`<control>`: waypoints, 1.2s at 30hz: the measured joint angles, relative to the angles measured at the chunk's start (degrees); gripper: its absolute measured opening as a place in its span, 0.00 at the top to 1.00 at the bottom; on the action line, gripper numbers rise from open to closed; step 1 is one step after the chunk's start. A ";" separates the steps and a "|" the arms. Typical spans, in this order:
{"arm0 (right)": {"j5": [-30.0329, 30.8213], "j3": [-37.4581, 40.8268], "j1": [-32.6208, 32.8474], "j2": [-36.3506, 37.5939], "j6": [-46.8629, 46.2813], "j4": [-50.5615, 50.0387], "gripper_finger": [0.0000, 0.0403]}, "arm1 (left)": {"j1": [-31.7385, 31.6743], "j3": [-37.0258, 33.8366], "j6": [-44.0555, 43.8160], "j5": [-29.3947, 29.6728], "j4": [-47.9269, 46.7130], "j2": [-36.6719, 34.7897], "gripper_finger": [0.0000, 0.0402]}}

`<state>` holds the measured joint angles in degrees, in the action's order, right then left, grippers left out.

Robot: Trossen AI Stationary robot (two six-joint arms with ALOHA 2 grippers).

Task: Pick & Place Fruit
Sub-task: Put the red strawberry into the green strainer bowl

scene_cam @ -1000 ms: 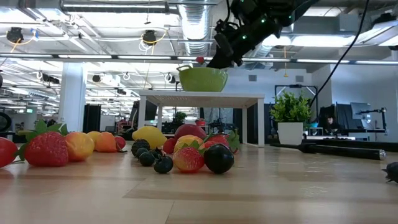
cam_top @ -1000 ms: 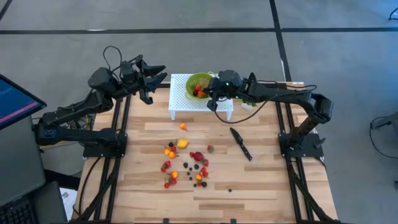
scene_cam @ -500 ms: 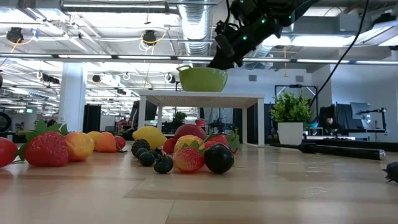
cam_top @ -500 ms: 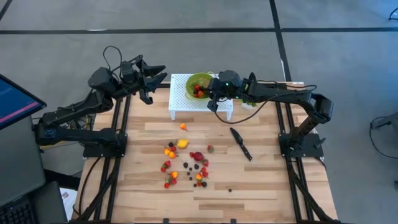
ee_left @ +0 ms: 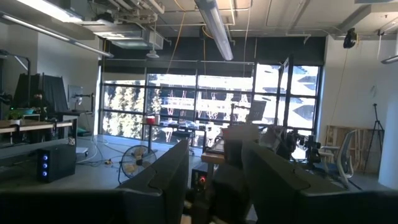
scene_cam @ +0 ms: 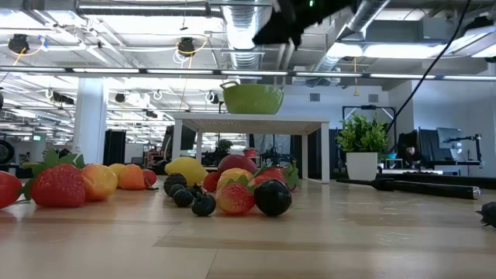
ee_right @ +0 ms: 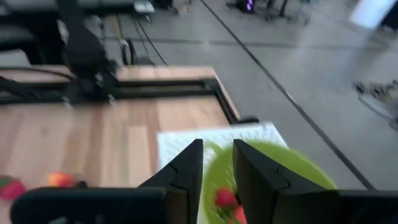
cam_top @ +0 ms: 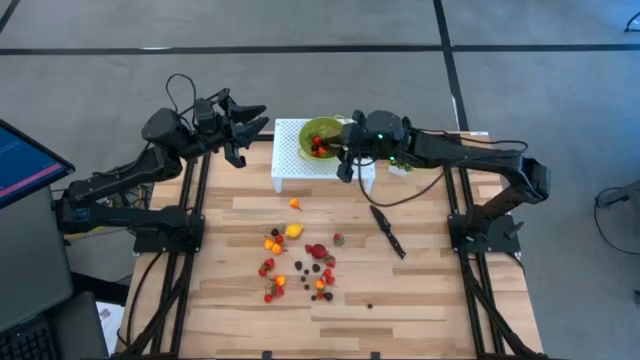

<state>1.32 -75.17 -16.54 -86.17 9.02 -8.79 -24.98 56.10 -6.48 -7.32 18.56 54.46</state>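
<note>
Above round green plastic bowl (cam_top: pixel 320 131) on far white rack (cam_top: pixel 290 160); right gripper (cam_top: pixel 343 152) fingers narrow, empty. Best approached: small scattered toy fruit (cam_top: pixel 296 262), squarely from above.

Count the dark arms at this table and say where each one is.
2. The left arm waits at the table's left rear corner; the right arm reaches from the right, its gripper over the green bowl.

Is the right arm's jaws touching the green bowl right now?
Apart. In the low view the right gripper hangs well above the green bowl, with open ceiling showing between them; its jaws stand slightly parted and hold nothing.
</note>
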 joint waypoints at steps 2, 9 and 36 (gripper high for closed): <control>0.00 -0.95 1.84 1.05 0.02 -1.17 0.80 | 0.00 0.00 0.00 0.00 -0.01 0.00 0.65; -0.02 -1.58 9.17 3.65 0.00 -6.28 0.80 | -0.01 0.00 0.00 -0.01 -0.01 0.00 0.65; 0.45 -1.49 31.23 -12.52 -26.44 -35.58 0.80 | 0.00 0.00 0.00 -0.01 -0.01 0.00 0.65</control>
<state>1.77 -76.66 14.70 -98.69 -17.43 -44.37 -24.98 56.10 -6.48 -7.33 18.55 54.46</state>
